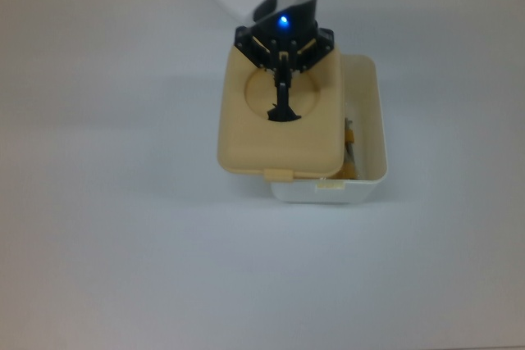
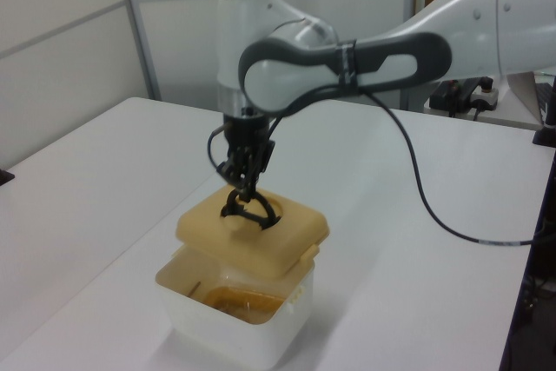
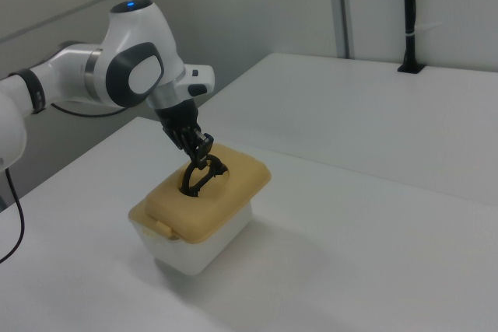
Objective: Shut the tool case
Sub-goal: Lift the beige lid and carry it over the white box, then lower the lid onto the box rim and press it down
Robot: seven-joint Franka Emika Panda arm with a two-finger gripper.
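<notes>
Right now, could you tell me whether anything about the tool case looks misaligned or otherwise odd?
Yes. The tan lid, held by its black handle in the gripper, sits off-centre over the white tub. In the top view, it overhangs the tub toward the top view's left, leaving a strip open on the right.
</notes>
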